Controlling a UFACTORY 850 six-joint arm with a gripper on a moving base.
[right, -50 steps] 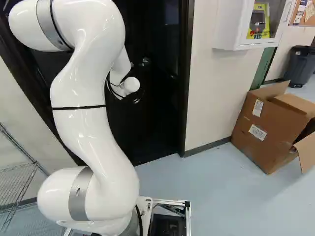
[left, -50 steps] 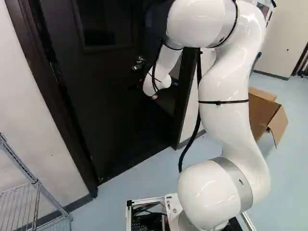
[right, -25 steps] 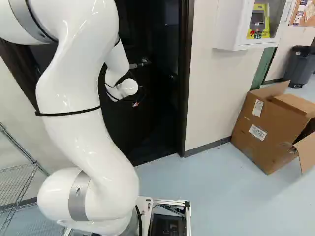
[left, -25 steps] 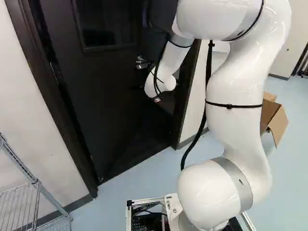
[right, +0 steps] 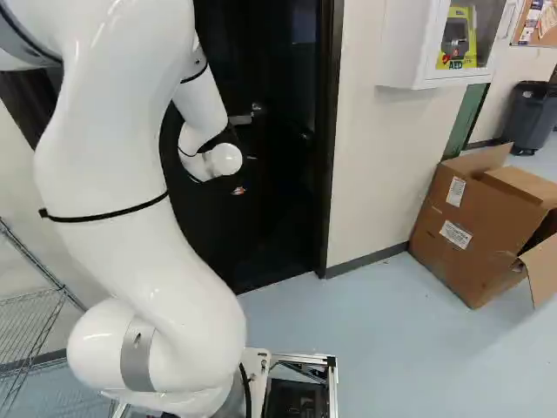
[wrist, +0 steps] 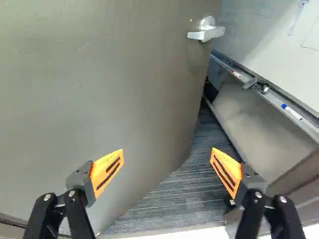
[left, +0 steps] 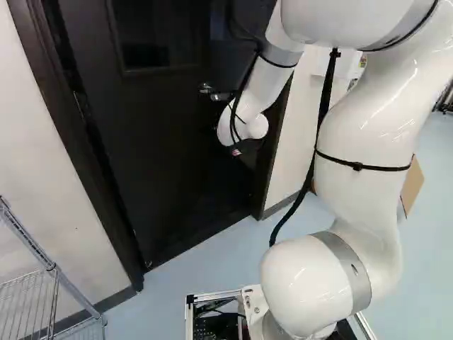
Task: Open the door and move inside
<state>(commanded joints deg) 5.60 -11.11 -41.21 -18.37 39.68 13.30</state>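
Observation:
The dark door [left: 163, 163] stands ajar in its frame [left: 272, 156]. In the left base view its metal handle [left: 207, 88] is just beside my wrist; in the right base view the handle [right: 244, 118] shows past the forearm. My gripper's fingers cannot be made out against the dark door in the base views. In the wrist view the gripper [wrist: 167, 162] is open wide, nothing between its pads. One finger is over the door face [wrist: 99, 99], the other over the gap past its free edge. The lever [wrist: 207, 34] lies well ahead of the fingers, untouched.
Through the gap are dark carpet [wrist: 174, 199] and a whiteboard [wrist: 279, 40] with a marker tray. A wire shelf [left: 42, 297] stands left of the door. Right of the doorway are a wall cabinet [right: 426, 43], a cardboard box [right: 474, 226] and a bin [right: 531, 117].
My arm has shifted against its lowest joint: rightward in the left base view, leftward in the right base view. The wrist has stayed at about the same height. The base has not moved.

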